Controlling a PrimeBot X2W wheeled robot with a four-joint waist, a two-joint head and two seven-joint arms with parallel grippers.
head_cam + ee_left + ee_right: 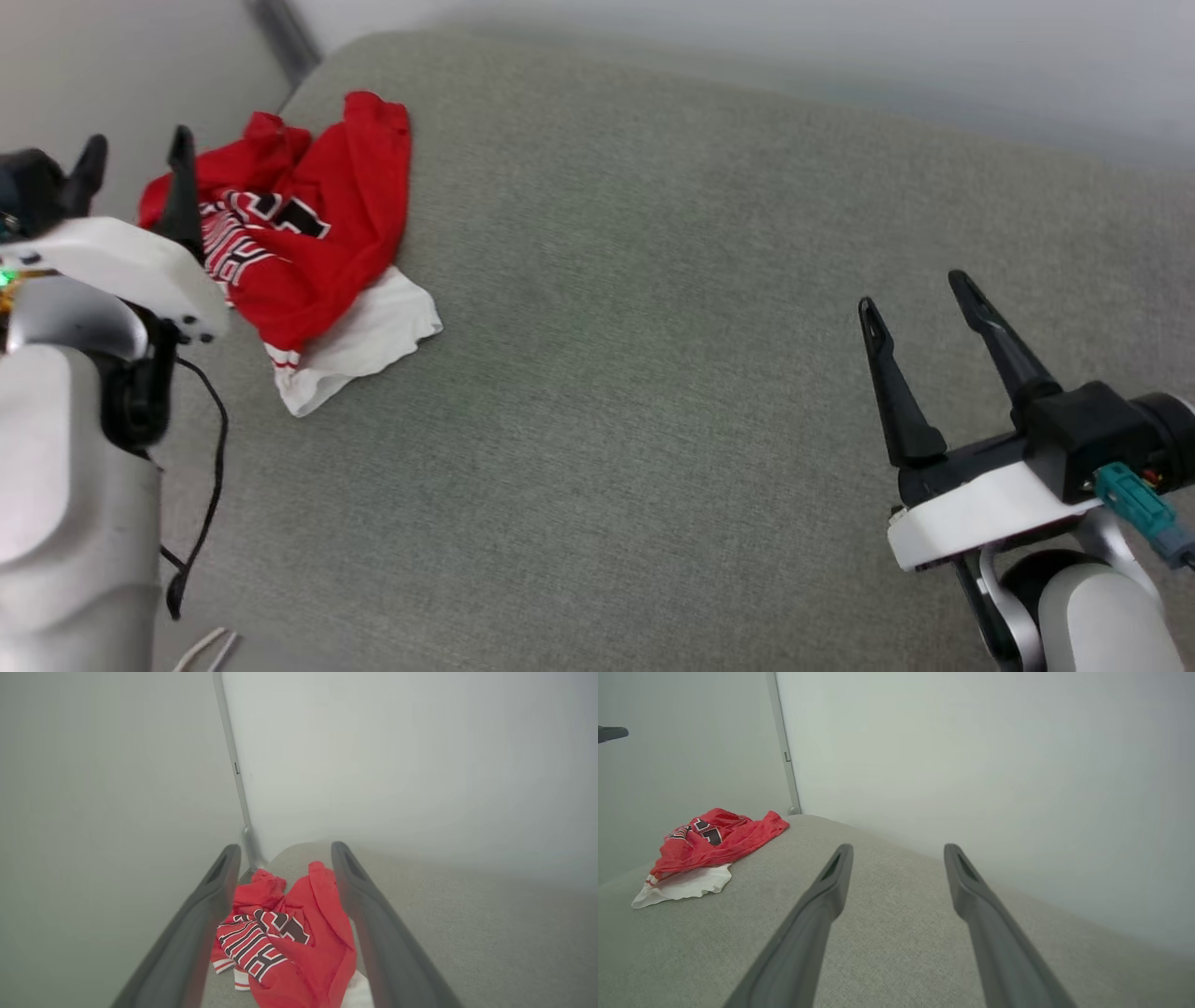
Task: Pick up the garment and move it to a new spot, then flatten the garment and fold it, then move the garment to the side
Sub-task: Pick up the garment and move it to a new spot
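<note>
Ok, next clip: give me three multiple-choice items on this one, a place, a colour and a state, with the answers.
1. Where on the grey cushion does the crumpled red jersey T-shirt lie, in the head view?
A. its middle
B. its far left corner
C. its near right edge

2. What colour is the sleeve poking out beneath the red cloth?
A. black
B. blue
C. white

3. How is the left gripper?
A. open, empty
B. shut on the T-shirt
C. shut, empty

Answers:
1 B: the heap sits at the far left corner.
2 C: white cloth shows under the red.
3 A: its fingers stand apart, and the T-shirt lies free beyond them.
</note>
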